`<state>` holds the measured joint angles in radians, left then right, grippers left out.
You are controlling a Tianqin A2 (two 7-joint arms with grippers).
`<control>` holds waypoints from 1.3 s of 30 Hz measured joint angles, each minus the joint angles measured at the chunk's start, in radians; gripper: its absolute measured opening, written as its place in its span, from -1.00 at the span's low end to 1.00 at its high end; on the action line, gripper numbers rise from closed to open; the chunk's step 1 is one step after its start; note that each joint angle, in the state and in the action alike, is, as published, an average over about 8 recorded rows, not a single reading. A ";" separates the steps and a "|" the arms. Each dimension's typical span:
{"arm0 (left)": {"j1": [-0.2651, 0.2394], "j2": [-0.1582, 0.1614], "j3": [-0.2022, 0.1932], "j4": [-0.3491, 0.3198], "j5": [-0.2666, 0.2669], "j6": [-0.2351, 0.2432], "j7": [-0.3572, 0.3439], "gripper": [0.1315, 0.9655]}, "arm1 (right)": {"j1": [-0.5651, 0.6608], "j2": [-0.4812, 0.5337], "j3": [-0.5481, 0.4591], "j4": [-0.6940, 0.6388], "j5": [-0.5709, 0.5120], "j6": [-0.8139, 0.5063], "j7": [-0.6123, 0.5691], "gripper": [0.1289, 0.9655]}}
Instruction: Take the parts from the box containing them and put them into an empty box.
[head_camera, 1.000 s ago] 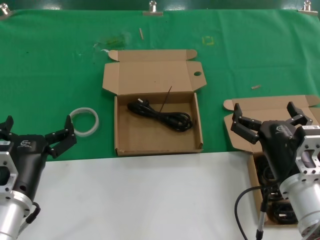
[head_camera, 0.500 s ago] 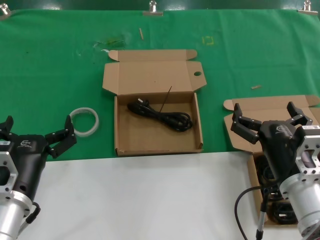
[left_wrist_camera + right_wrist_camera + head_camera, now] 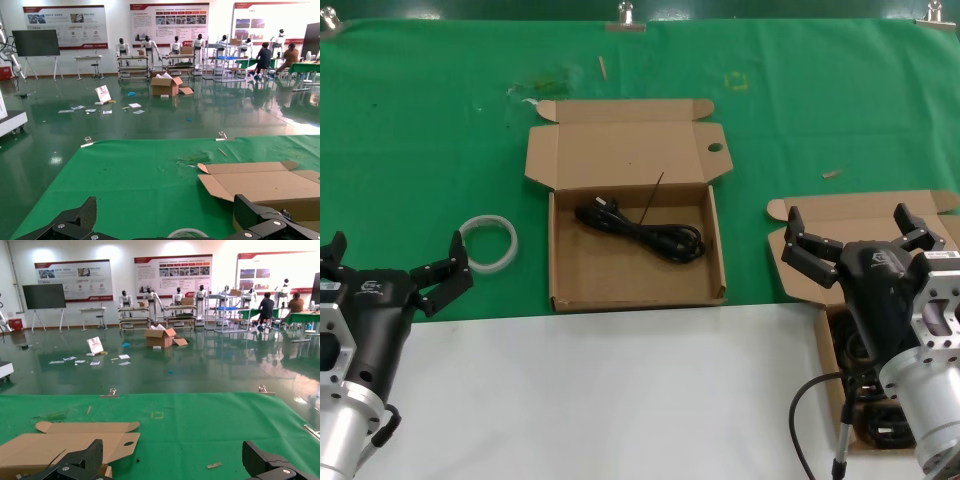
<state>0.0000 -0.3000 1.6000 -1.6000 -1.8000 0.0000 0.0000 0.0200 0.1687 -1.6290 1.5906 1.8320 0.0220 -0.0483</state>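
Right end effector [image 3: 855, 235] above parts [image 3: 860, 350]

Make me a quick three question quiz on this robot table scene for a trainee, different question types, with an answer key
1. True or false: the centre box with the holed lid flap already holds a black cable.
2. The white ring lies nearest which gripper? A) left gripper B) right gripper
3. Fill in: the right gripper is raised, fingers spread, above the ____ box at the table's right edge.

Key: 1 true; 2 A; 3 source (cable-filled).
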 joint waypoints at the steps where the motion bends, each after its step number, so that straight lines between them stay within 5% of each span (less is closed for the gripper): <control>1: 0.000 0.000 0.000 0.000 0.000 0.000 0.000 1.00 | 0.000 0.000 0.000 0.000 0.000 0.000 0.000 1.00; 39: 0.000 0.000 0.000 0.000 0.000 0.000 0.000 1.00 | 0.000 0.000 0.000 0.000 0.000 0.000 0.000 1.00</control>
<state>0.0000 -0.3000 1.6000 -1.6000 -1.8000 0.0000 0.0000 0.0200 0.1687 -1.6290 1.5906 1.8320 0.0220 -0.0483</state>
